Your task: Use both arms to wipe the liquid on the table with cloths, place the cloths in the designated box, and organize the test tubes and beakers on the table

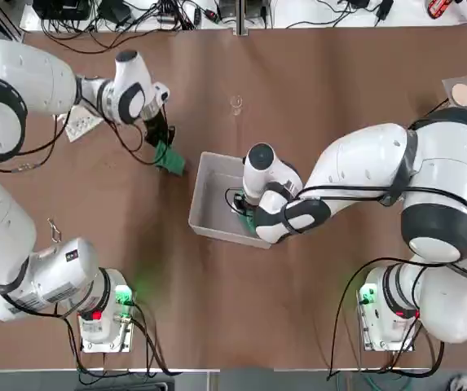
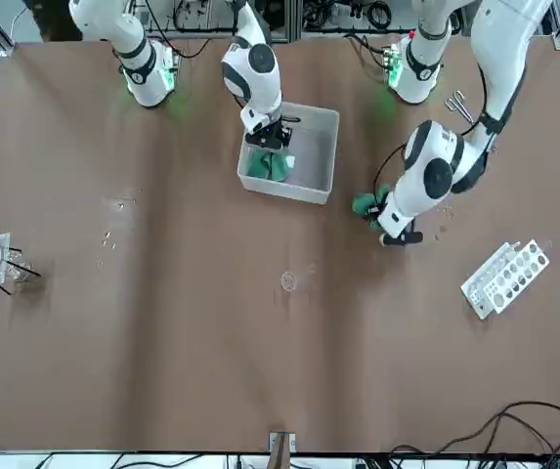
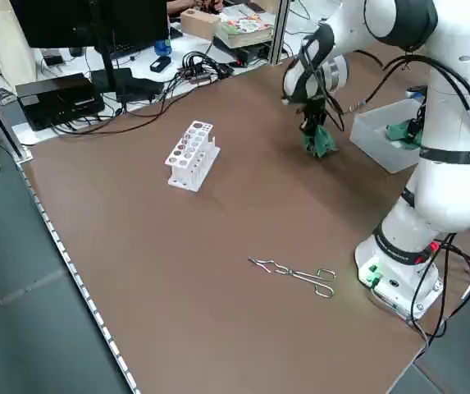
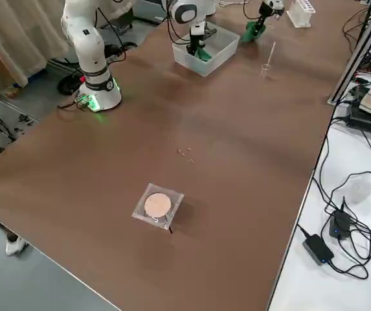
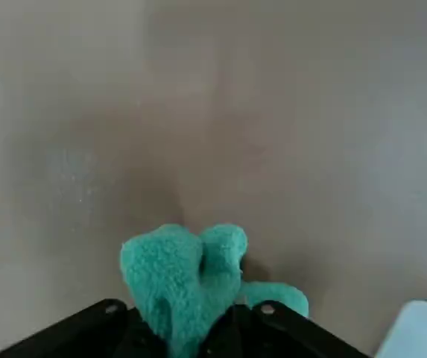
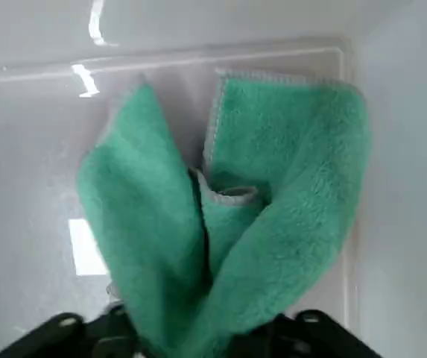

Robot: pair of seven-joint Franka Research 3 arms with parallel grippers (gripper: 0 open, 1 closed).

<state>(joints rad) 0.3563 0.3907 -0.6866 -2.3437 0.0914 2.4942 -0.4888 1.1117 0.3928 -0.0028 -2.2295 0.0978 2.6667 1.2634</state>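
Both cloths relative to the box (image 1: 203, 186): right gripper (image 2: 272, 147) inside it, fingers partly closed around one green cloth (image 6: 220, 224); left gripper (image 1: 162, 145) just beside it, clamped on the other cloth (image 1: 170, 159) — a low carry could snag the box's wall and shove it.

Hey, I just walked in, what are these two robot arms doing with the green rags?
They are taking the cloths out of the box to wipe the table. The right gripper is inside the box with one green cloth bunched between its jaws. The left gripper holds the other green cloth clamped just above the table, a little to the side of the box. A test tube rack and a pair of tongs lie untouched.
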